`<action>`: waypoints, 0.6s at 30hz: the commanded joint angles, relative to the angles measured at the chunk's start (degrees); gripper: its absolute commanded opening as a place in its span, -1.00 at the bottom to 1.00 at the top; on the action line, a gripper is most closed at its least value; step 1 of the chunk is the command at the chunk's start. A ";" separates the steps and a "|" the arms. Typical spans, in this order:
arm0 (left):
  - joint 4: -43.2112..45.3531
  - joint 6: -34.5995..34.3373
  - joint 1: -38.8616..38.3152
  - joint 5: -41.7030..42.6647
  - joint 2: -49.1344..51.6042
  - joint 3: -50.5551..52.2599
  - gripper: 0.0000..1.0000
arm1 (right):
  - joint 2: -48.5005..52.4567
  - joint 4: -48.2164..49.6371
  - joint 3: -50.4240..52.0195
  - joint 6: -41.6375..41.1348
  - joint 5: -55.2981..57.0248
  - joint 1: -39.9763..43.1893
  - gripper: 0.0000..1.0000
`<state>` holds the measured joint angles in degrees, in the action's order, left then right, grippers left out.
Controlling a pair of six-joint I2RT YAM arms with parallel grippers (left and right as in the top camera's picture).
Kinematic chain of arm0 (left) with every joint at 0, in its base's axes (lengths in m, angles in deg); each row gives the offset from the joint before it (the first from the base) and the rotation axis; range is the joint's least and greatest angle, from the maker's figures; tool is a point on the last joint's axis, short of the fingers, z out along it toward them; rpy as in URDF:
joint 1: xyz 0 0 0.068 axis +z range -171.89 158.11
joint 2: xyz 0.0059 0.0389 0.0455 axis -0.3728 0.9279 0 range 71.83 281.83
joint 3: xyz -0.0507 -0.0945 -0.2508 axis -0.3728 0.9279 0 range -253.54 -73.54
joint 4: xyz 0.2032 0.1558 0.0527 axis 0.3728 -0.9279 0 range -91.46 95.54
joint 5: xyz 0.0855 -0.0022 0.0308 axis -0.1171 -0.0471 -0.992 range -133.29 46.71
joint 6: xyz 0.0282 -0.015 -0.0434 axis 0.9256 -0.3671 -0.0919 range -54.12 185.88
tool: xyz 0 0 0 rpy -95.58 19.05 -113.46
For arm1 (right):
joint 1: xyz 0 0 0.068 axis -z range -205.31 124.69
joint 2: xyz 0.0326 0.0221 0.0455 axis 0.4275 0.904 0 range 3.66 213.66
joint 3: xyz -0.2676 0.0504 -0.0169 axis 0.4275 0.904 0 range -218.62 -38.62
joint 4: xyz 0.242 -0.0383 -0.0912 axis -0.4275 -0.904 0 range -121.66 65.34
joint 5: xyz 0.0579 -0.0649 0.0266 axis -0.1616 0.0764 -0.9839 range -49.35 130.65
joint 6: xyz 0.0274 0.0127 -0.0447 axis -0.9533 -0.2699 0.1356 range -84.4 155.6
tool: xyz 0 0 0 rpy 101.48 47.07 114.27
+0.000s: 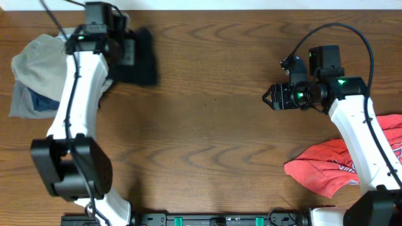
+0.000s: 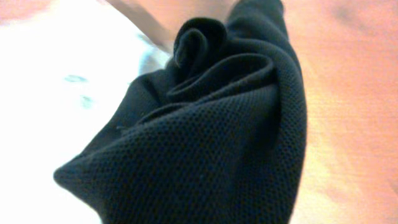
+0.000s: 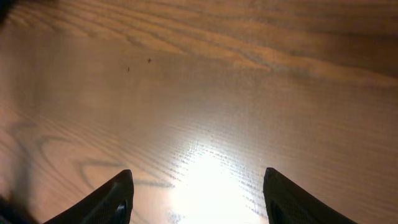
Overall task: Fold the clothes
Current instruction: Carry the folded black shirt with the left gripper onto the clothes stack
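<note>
I see bare surface [image 1: 213,125] across the whole middle, from far edge to near edge, open for a pass. The far-left corner is blocked by the khaki and blue pile [image 1: 28,75] and the black shirt [image 1: 143,59] beside it. My left arm [image 1: 78,100] lies along the left edge. The red tee [image 1: 326,166] fills the near-right corner.

Knit cloth, polished wood.
The black shirt [image 2: 236,143] is matt, pebbly mesh knit; the tabletop [image 3: 211,81] is smooth grained wood with a glossy glare; my right tool [image 3: 198,186] looks matt dark plastic.
</note>
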<state>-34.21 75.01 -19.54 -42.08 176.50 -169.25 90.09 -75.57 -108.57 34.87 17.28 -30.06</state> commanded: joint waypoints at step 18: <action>12.02 -4.68 22.64 -2.69 5.42 -0.92 -0.86 | -1.14 -4.22 -0.63 -0.31 2.60 0.68 0.29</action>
<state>-22.77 73.28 0.72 -44.99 180.15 -169.53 89.81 -79.71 -108.57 34.78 19.33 -30.06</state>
